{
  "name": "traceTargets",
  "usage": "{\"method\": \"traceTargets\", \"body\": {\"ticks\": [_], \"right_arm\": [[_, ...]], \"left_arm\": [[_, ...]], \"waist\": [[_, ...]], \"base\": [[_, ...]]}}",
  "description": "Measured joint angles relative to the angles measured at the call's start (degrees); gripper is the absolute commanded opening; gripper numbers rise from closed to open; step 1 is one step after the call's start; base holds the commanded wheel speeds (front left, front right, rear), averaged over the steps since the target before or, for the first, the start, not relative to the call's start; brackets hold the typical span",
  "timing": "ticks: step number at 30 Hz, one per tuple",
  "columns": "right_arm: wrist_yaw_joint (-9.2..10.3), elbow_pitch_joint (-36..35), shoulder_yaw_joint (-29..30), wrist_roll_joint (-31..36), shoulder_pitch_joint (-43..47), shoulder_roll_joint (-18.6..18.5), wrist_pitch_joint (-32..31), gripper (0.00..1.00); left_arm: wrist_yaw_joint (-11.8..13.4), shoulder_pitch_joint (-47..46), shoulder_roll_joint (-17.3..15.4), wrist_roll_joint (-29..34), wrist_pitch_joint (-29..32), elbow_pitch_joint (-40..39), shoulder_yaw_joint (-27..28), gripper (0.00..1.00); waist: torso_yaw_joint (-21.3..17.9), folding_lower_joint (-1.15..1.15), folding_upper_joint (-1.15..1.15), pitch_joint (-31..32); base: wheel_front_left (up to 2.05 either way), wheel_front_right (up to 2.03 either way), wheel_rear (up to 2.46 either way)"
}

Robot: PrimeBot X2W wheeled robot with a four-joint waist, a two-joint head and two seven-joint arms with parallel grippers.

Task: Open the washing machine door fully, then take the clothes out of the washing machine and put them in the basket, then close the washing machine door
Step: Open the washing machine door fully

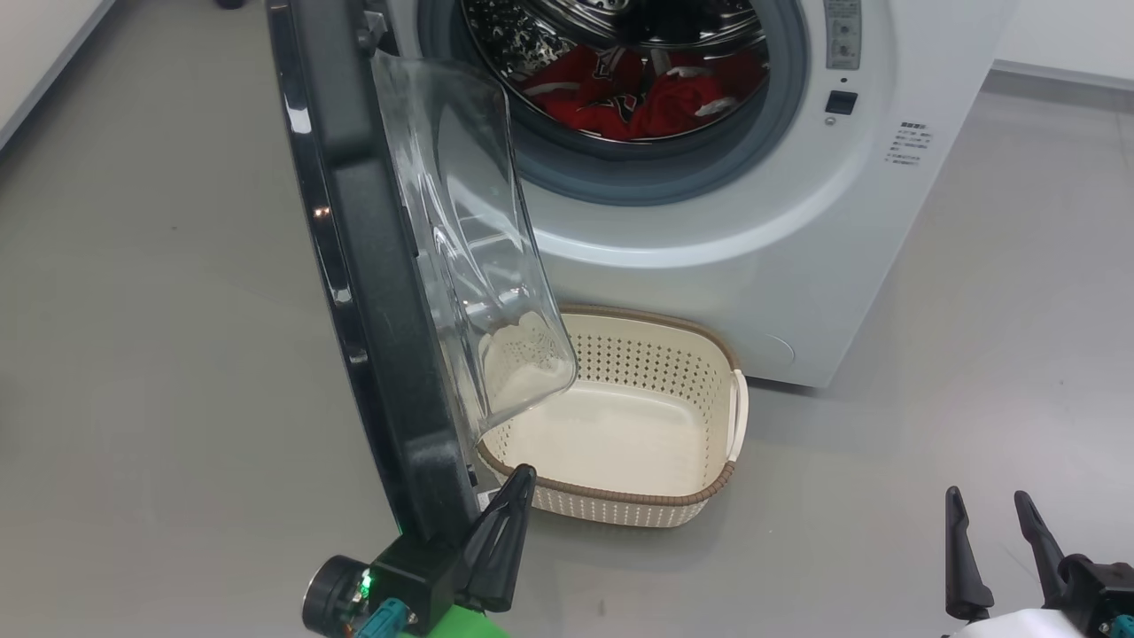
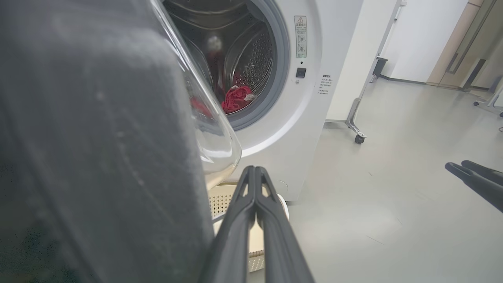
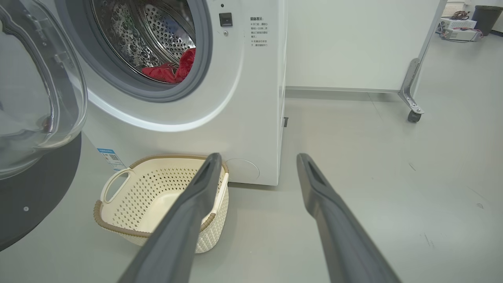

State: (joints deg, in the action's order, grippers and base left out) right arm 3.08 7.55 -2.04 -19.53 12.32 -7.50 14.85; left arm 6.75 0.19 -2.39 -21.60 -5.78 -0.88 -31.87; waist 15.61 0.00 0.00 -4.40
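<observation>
While the washing machine door (image 1: 363, 266) is standing open, both end effectors are hanging empty.
Head view: the left end effector (image 1: 521, 483) is pinching shut on nothing beside the door's lower edge, the basket (image 1: 620, 498) just beyond; the right end effector (image 1: 988, 498) is gaping wide, well apart. Left wrist view: the clothes (image 2: 235, 98) are lying in the washing machine (image 2: 290, 129) ahead. Right wrist view: the basket is sitting ahead-left of its fingers (image 3: 188, 204).

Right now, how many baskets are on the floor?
1: a cream perforated plastic basket with brown rim, on the floor before the white washing machine, beside its open black door.
</observation>
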Motion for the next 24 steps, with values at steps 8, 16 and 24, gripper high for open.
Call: {"method": "traceTargets", "body": {"ticks": [8,16,24], "right_arm": [[-0.09,-0.03,0.37,-0.01,0.1,0.02,0.01,1.0],[-0.54,-0.37,0.09,0.05,0.23,-0.02,0.01,1.0],[-1.01,-0.36,-0.51,0.53,0.2,-0.09,0.01,1.0]], "left_arm": [[0.0,2.53,-0.01,1.53,-0.92,-0.18,2.94,0.0],[0.0,3.77,-0.04,6.12,-1.22,0.03,8.7,0.0],[0.01,3.94,-0.04,7.02,-2.46,-0.56,16.21,0.0]], "waist": [[3.08,0.0,0.0,0.14],[6.41,0.0,0.0,0.06],[7.01,0.0,0.0,-0.55]], "base": [[0.0,0.0,0.0],[0.0,0.0,0.0],[0.0,0.0,0.0]]}}
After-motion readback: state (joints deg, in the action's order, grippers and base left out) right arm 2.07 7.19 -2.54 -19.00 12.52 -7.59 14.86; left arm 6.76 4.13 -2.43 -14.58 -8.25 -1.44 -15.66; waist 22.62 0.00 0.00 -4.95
